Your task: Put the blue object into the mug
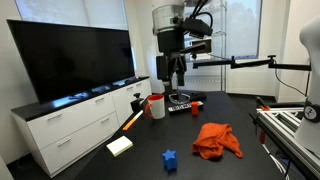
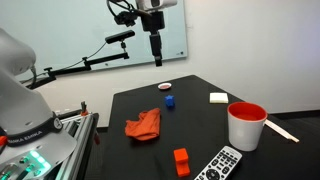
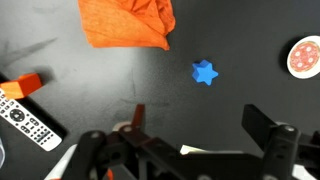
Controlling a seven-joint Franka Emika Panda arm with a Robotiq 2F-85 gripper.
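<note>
The blue object (image 1: 170, 158) is a small knobbly block lying on the black table; it also shows in an exterior view (image 2: 170, 101) and in the wrist view (image 3: 205, 73). The mug (image 1: 156, 106) is white with a red rim and stands upright on the table, apart from the block, near a table corner (image 2: 245, 125). My gripper (image 1: 178, 75) hangs high above the table (image 2: 155, 48). It is open and empty, its two fingers spread in the wrist view (image 3: 200, 125), with the blue block just beyond them.
An orange cloth (image 1: 217, 140) lies crumpled near the block. A remote (image 2: 222, 165) and a small orange block (image 2: 181, 160) lie by the mug. A white pad (image 2: 218, 98) and a small red disc (image 2: 165, 88) sit near the table edges. A TV on a white cabinet (image 1: 70, 120) stands beside the table.
</note>
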